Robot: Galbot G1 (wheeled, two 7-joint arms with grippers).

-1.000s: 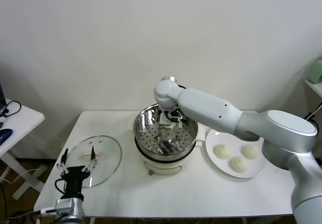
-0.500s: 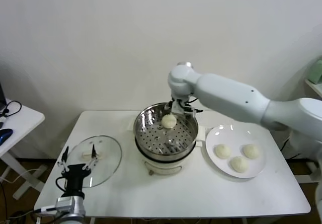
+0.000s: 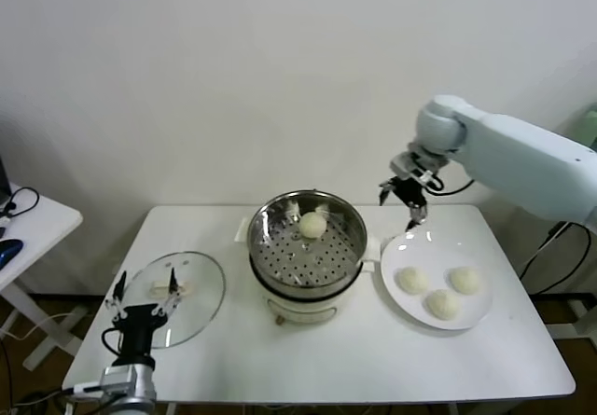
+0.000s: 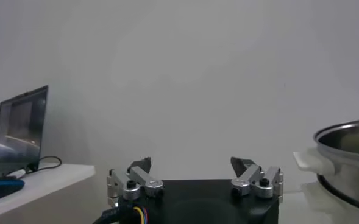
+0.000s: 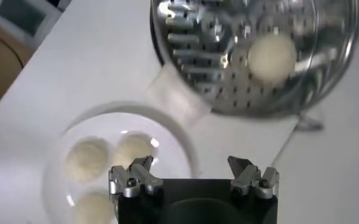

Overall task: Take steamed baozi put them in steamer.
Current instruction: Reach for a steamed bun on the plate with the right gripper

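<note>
One baozi lies on the perforated floor at the far side of the shiny steamer. Three more baozi rest on the white plate to the steamer's right; the right wrist view shows them too. My right gripper hangs open and empty in the air above the plate's far edge, between steamer and plate. At the table's front left corner, my left gripper is parked, open and empty.
The round glass lid lies flat on the white table left of the steamer, just beyond the left gripper. A side desk with a laptop stands off to the left.
The right gripper left one baozi in the steamer, rose out of it and swung right to above the plate's far edge. The left arm stayed still.
</note>
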